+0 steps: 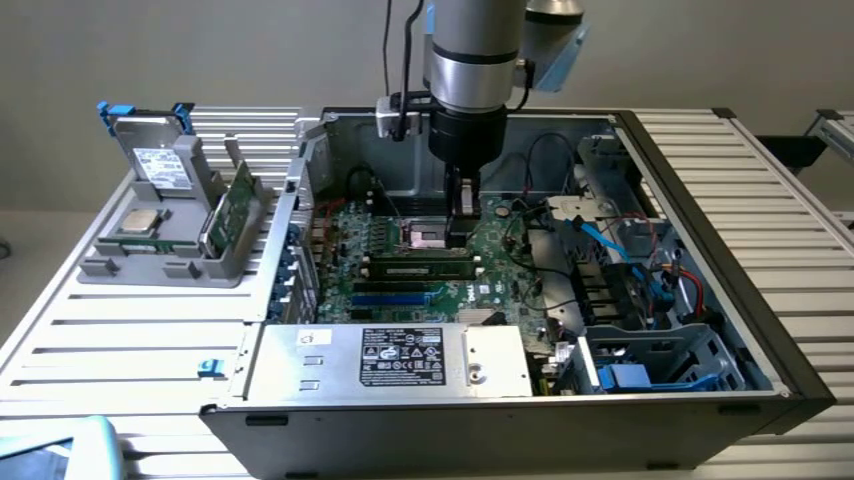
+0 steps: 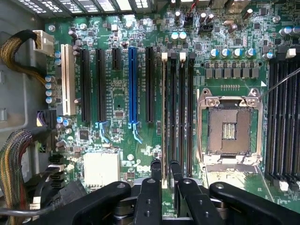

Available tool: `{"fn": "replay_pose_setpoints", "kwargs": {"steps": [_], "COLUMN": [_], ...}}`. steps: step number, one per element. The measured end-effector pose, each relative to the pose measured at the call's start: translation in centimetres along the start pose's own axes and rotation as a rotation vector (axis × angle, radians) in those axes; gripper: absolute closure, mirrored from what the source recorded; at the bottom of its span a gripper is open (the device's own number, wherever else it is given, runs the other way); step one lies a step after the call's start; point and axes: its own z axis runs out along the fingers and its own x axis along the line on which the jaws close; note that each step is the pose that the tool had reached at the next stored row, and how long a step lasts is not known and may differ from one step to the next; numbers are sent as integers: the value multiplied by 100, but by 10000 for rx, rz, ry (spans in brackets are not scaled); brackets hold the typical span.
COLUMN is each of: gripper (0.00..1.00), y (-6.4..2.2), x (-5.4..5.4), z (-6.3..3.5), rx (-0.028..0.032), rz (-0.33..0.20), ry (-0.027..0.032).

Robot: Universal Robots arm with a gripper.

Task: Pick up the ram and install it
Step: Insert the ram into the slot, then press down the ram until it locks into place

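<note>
My gripper (image 1: 463, 238) reaches down into the open computer case (image 1: 721, 210), over the green motherboard (image 1: 400, 298). The ram (image 2: 164, 117) appears edge-on in the wrist view as a thin pale strip running along the memory slot farthest from the processor socket (image 2: 229, 126). My gripper (image 2: 165, 169) is part open around it, with one black finger to each side. In the exterior view the ram (image 1: 420, 265) lies as a dark stick along the slots just below the fingertips. Whether it is fully seated in the slot I cannot tell.
A grey holder (image 1: 160, 262) at the exterior view's left carries a wider green card (image 1: 234, 210), a silver chip (image 1: 140, 222) and a drive (image 1: 167, 165). The power supply (image 1: 387, 358) fills the case's near side. Cable bundles (image 2: 14, 164) and drive bays (image 1: 654, 370) crowd the case's edges.
</note>
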Motion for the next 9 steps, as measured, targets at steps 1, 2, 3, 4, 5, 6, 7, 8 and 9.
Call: {"fn": "replay_pose_setpoints", "kwargs": {"steps": [1, 2, 3, 4, 5, 6, 7, 8, 9], "gripper": [78, 78, 78, 78, 78, 78, 78, 78, 78], "y": [0, 0, 0, 0, 0, 0, 0, 0, 0], "x": [0, 0, 0, 0, 0, 0, 0, 0, 0], "z": [0, -1, -1, -1, -1, -1, -1, -1, -1], "rx": [-1, -1, -1, -1, -1, -2, -1, -2, -1], "rz": [1, 0, 0, 0, 0, 0, 0, 0, 0], "ry": [1, 2, 2, 2, 1, 2, 2, 2, 2]}}
